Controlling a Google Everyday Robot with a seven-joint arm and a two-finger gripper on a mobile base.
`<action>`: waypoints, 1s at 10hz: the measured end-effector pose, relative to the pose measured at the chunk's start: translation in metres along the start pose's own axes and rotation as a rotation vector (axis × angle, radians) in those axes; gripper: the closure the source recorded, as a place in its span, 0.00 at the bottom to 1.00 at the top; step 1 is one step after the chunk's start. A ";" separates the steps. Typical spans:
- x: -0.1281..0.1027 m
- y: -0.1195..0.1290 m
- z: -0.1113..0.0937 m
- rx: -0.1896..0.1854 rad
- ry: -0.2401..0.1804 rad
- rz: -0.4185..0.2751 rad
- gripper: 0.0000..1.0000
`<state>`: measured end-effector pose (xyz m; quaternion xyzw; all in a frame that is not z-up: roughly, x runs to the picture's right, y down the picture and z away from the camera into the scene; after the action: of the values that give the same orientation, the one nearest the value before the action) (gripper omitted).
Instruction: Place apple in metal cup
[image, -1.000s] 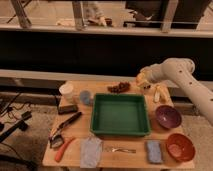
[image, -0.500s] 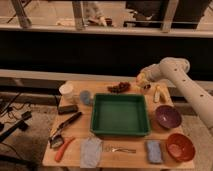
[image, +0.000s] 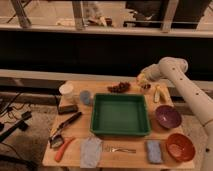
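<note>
The robot's tool (image: 142, 80) hovers at the tabletop's (image: 122, 161) one o'clock edge, just above the metal cup (image: 145, 88), with a pale yellow round shape at its tip that looks to be the apple (image: 141, 77). Whether the tool actually grips the fruit cannot be told; the drop into the cup appears not yet made

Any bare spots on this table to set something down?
The green tray is bare inside. There is open wood left of it, up to the black brush. Back right is crowded: the gripper is by the metal cup, with grapes, banana and purple bowl close by.
</note>
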<state>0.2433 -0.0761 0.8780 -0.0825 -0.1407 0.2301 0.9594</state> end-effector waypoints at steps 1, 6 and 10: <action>0.004 -0.002 0.001 0.002 -0.006 0.021 0.68; 0.007 -0.005 0.004 0.003 -0.016 0.043 0.68; 0.007 -0.004 0.005 0.003 -0.015 0.043 0.68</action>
<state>0.2491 -0.0764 0.8856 -0.0824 -0.1456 0.2516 0.9533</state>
